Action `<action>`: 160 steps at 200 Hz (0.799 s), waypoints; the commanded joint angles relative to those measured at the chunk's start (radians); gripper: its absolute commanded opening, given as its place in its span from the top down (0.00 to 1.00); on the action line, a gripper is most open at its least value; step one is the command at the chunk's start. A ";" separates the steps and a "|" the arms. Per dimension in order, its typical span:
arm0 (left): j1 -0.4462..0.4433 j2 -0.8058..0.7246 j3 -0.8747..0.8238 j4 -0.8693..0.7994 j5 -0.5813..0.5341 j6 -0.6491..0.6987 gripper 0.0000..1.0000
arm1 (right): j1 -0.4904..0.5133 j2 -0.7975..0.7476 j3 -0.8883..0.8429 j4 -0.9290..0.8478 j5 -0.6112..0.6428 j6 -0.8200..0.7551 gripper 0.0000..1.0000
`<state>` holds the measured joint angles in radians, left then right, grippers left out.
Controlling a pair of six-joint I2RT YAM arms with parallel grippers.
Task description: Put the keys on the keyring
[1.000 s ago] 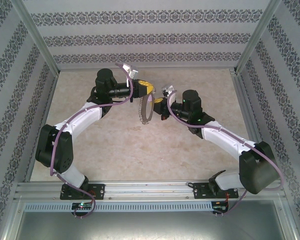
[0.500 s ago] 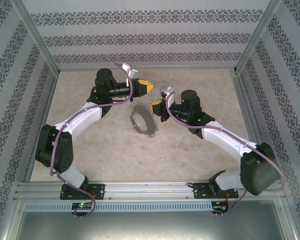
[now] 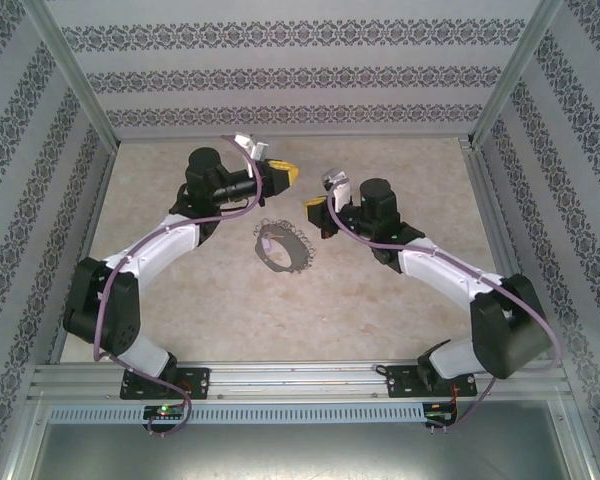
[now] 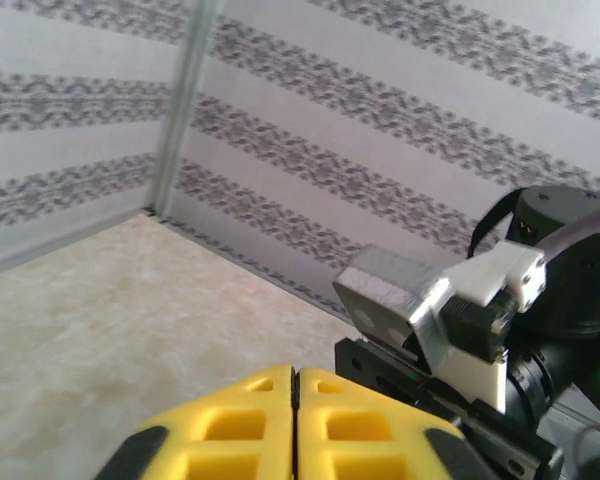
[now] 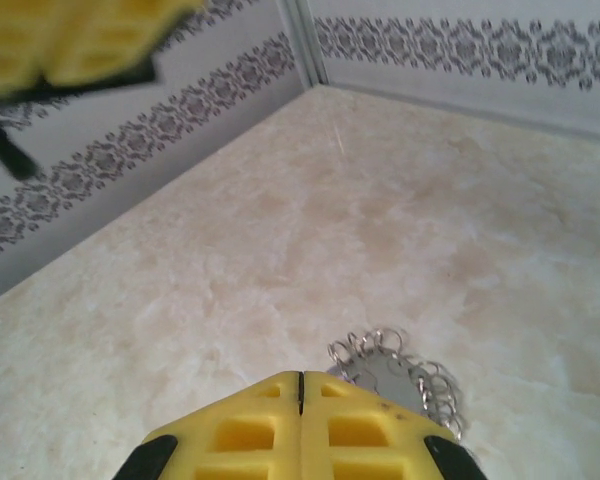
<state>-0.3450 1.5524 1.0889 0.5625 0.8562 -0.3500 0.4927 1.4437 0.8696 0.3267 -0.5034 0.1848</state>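
Observation:
The keyring (image 3: pixel 283 246), a dark scalloped loop, lies flat on the beige table between the two arms. In the right wrist view its small wire loops (image 5: pixel 372 343) lie just beyond my fingertips. The keys are too small to tell apart from the ring. My left gripper (image 3: pixel 286 175) hovers up and left of the ring; its yellow fingers (image 4: pixel 242 425) are pressed together on nothing. My right gripper (image 3: pixel 313 208) hangs just right of the ring, also shut and holding nothing, with the yellow fingers (image 5: pixel 350 425) meeting at a thin seam.
Patterned walls and metal corner posts (image 3: pixel 76 82) enclose the table on three sides. The right arm's wrist camera block (image 4: pixel 410 300) sits close ahead of the left gripper. The left gripper's yellow fingers (image 5: pixel 70 40) show at the top left of the right wrist view.
The keyring hung upright between the two grippers a second ago; it has dropped and now lies flat on the table. Both grippers have barely moved.

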 commanded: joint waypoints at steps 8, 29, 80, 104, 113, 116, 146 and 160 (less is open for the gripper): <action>0.053 -0.051 -0.072 0.051 -0.232 -0.016 0.69 | 0.003 0.113 0.042 0.025 0.001 0.072 0.81; 0.099 -0.048 -0.111 0.089 -0.269 -0.080 0.47 | 0.032 0.213 0.086 0.029 0.005 0.097 0.67; 0.170 -0.038 -0.216 0.199 -0.355 -0.210 0.00 | 0.097 0.446 0.274 -0.042 -0.017 0.096 0.61; 0.208 -0.043 -0.248 0.216 -0.427 -0.278 0.00 | 0.111 0.531 0.369 -0.107 -0.029 0.073 0.61; 0.218 -0.053 -0.259 0.197 -0.495 -0.317 0.00 | 0.117 0.557 0.402 -0.137 -0.030 0.062 0.61; 0.222 -0.058 -0.259 0.188 -0.508 -0.325 0.00 | 0.119 0.565 0.413 -0.147 -0.031 0.056 0.61; 0.240 -0.086 -0.188 -0.046 -0.557 -0.308 0.00 | 0.150 0.632 0.500 -0.253 -0.021 -0.001 0.61; 0.241 -0.095 -0.163 -0.106 -0.571 -0.282 0.00 | 0.162 0.657 0.536 -0.302 -0.016 -0.027 0.61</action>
<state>-0.1120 1.5063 0.8619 0.5968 0.3542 -0.6304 0.6254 2.0567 1.3396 0.1429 -0.5159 0.2260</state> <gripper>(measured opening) 0.999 0.391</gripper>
